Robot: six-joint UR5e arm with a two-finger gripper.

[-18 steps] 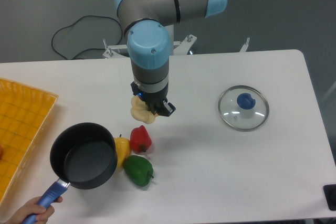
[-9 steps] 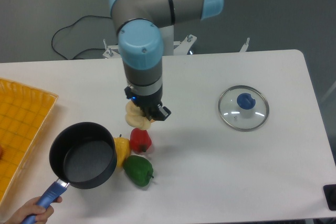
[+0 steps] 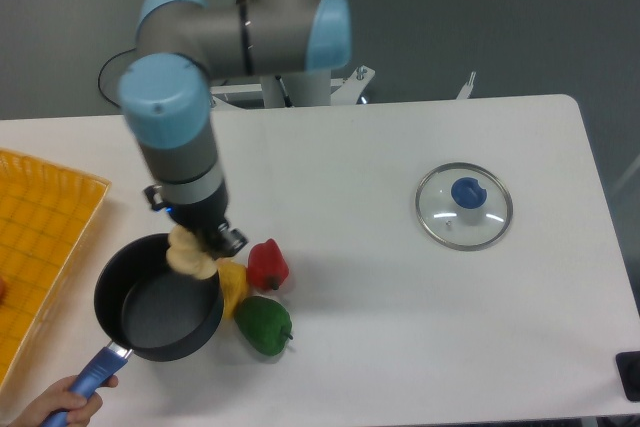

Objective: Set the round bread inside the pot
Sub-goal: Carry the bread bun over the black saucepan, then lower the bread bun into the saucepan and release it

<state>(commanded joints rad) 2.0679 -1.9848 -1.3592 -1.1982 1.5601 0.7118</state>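
— Where is the round bread (image 3: 190, 255) right now?

— Clamped in the gripper (image 3: 200, 250), lifted off the table (image 3: 400, 327). The two fingers are closed against the bun's sides. It hangs over the upper right part of the pot's rim, partly above the dark inside.

— And the pot (image 3: 158, 297) itself?

— It sits near the front left corner of the table. Its blue handle (image 3: 88, 379) points toward the front edge, and a person's hand (image 3: 52, 406) grips the end of it at the bottom left corner of the view.

— What lies around the pot?

— A yellow pepper (image 3: 233, 284) touches its right wall. A red pepper (image 3: 267, 265) sits just beside the yellow one, and a green pepper (image 3: 264, 324) lies in front of both, toward the front edge.

— Anything else on the table?

— A round glass lid (image 3: 464, 206) with a blue knob lies flat toward the right edge, well apart from the pot. A yellow tray (image 3: 35, 237) sits at the left edge, cut off by the frame.

— How does the arm (image 3: 180, 137) stand?

— It comes from the back edge and its wrist points down and slightly right over the pot.
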